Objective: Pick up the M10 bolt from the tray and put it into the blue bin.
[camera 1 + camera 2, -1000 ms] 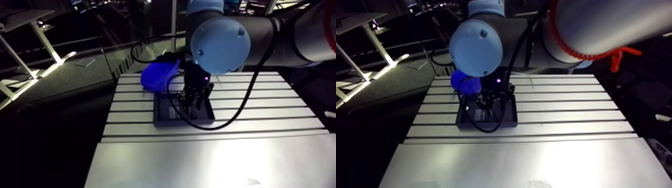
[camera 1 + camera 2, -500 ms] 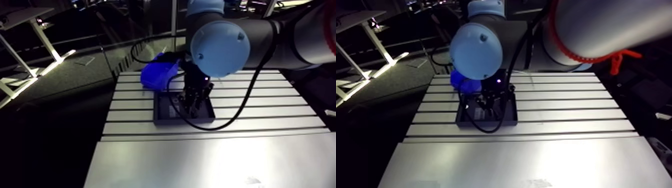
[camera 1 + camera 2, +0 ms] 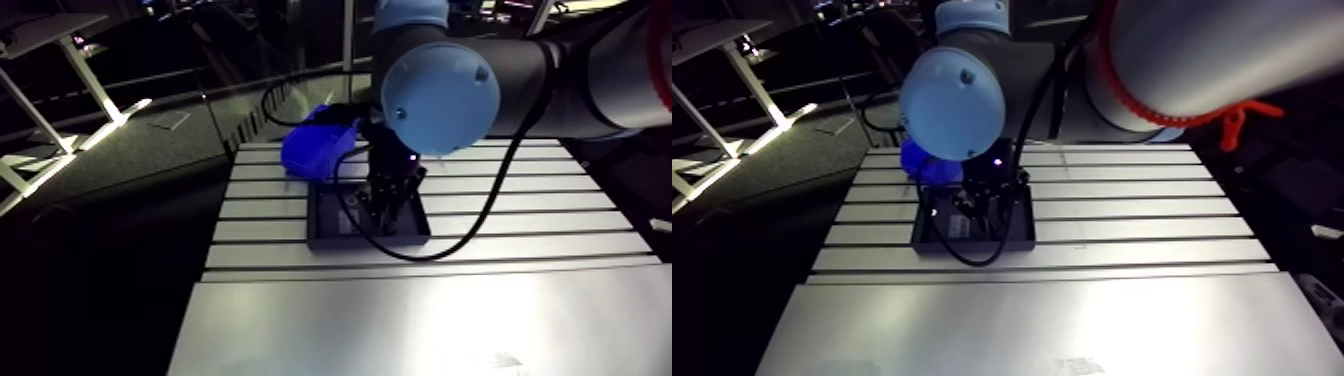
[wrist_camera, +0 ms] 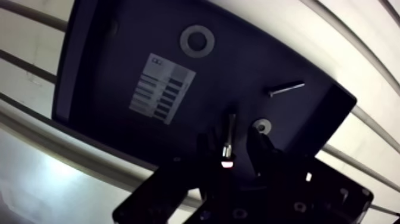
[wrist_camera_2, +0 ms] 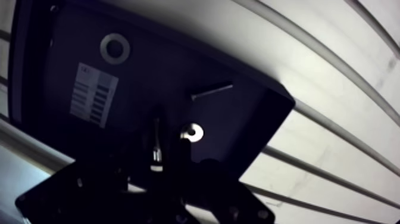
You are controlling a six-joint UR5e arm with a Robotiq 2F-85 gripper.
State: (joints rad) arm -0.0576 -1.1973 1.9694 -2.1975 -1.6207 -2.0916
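Count: black rectangular plastic tray (image 4: pixel 101 59) ×1; blue plastic bin (image 3: pixel 316 150) ×1; slim metal bolt (image 4: pixel 286 89) (image 4: pixel 230 134) ×2; flat metal ring washer (image 4: pixel 197 40) (image 4: pixel 261 126) ×2; white printed label (image 4: pixel 162 87) ×1.

The tray (image 4: pixel 95 71) is closed in by a low raised rim. On the tray's floor a large washer (image 4: pixel 197 40), a slim screw (image 4: pixel 286 89) and a small washer (image 4: pixel 261 126) are spread well apart, and bare floor is left between them. The blue bin (image 3: pixel 318 148) is set just beside the tray's far corner. Open slotted table (image 3: pixel 530 205) is seen along the tray's other sides.
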